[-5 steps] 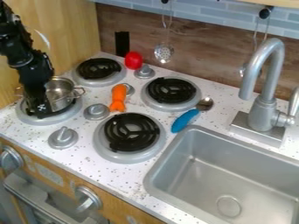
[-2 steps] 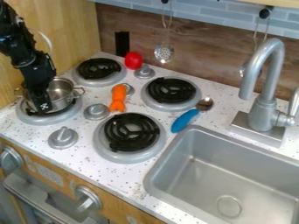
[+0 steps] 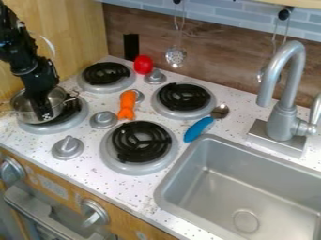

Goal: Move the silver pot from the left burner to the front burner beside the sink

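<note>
Here at the far left, the metal pot (image 3: 25,111) sits over the left side of the front-left burner (image 3: 74,110), its handles on a line from lower left to upper right, its open mouth up. Compared with the earlier frame, it's over to the left now, and more black coil shows on its right. My hand (image 3: 45,115) points down into the pot, just left of where it was a moment ago. Wide, narrow or closed on the pot? I can't tell from here. There's a small white mark low on the hand, too small for me to make out. Below, a pale label (image 3: 53,186) lies on the wooden front, its print unreadable to me.

Going right, the back-left burner (image 3: 106,73) is behind, and two gray knobs, the front one (image 3: 67,147) and the middle one (image 3: 103,119), stand on the speckled counter (image 3: 94,161). Next, the orange toy (image 3: 127,104) lies lengthwise from back to front, its forked end toward me, with the red toy (image 3: 143,64) farther back. Then come the front-right burner (image 3: 141,142) and the back-right burner (image 3: 183,96). The spoon (image 3: 199,129) points its bowl to the back right, blue handle toward the sink (image 3: 244,187). The faucet (image 3: 285,96) rises behind that.
</note>
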